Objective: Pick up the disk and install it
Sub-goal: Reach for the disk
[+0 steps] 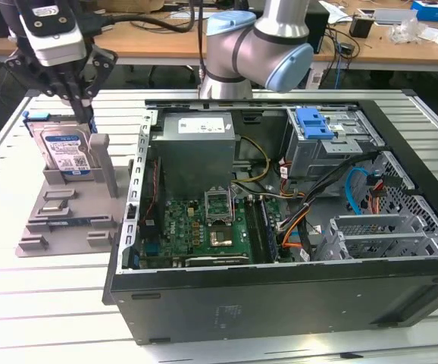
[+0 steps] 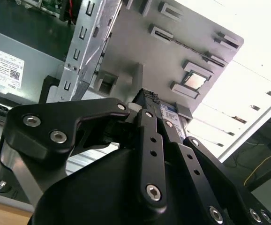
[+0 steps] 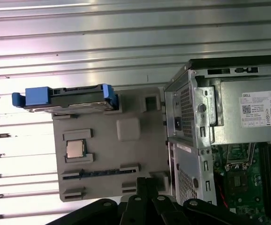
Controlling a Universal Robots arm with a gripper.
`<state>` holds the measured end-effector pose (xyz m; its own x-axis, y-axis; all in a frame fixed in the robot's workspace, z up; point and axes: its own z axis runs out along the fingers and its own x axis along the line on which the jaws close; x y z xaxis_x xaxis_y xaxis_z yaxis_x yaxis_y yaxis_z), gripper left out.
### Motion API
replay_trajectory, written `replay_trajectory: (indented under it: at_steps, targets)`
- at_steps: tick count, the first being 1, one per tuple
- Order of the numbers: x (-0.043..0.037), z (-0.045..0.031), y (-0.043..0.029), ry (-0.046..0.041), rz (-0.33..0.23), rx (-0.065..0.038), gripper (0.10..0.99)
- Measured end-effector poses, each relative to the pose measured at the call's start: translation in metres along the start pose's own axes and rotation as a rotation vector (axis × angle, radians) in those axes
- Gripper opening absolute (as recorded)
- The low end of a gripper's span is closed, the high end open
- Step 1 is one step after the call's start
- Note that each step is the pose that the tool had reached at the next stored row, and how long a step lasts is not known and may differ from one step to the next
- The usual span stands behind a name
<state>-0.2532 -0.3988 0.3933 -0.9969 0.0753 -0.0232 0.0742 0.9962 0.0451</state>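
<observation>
1. Flat rectangular silver-metal hard drive point(image 1: 64, 152), blue-and-white barcoded label on its broad face, blue plastic rails along its sides.
2. Standing upright on one edge, labelled face turned toward the exterior camera.
3. Seated in a slot at the far end of a grey moulded holder point(image 1: 60, 227) on the slatted pale metal worktop point(image 1: 3, 174), on the exterior view's left of the open black computer case point(image 1: 280, 303), near it but outside it.
4. In the first wrist view, hard drive point(image 3: 70, 101) seen edge-on from above: thin dark-and-silver body, blue rail ends projecting at both short ends, one ending in a wider blue tab.

Disk point(image 1: 64, 152) on fixture point(image 1: 61, 226) beside case point(image 1: 280, 303)
</observation>
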Motion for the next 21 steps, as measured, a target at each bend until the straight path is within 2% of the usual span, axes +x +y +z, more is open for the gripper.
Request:
replay_trajectory:
  at_steps: [3, 7, 18, 21]
  targets:
    - [0.01, 0.0, -0.0004, 0.0, 0.0, 0.0, 0.106]
    - [0.0304, -0.0003, 0.0011, -0.0001, 0.0, 0.0, 0.106]
    - [0.0661, -0.0013, -0.001, 0.0, 0.0, 0.0, 0.106]
    - [0.0737, -0.0015, -0.0016, -0.0001, 0.0, 0.0, 0.106]
